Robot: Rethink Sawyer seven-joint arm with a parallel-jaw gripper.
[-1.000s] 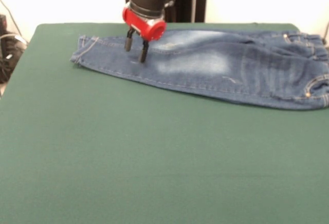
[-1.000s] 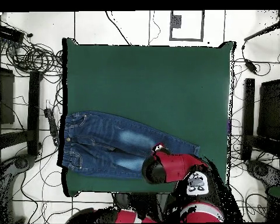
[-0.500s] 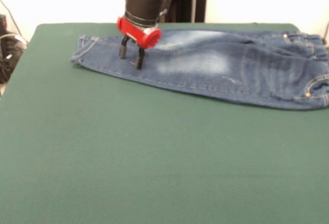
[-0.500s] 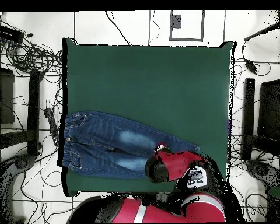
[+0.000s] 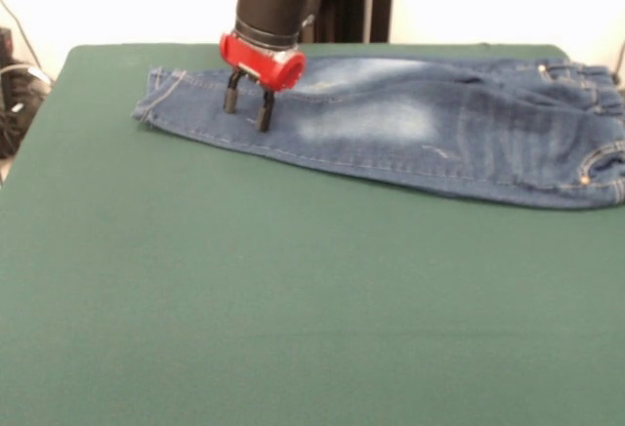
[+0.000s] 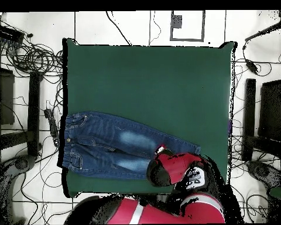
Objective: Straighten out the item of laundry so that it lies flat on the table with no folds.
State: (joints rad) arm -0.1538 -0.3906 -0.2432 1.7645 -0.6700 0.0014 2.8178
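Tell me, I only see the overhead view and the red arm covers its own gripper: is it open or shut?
Observer: Open. The front view shows the gripper pointing down with its two black fingers apart.
Operator: Is it touching the jeans?
Observer: The fingertips sit right at the denim of the jeans, near the leg hem. I cannot confirm contact, and no cloth is pinched between them.
Operator: Do the jeans look flat from there?
Observer: Mostly, but low creases show in the denim towards the waistband.
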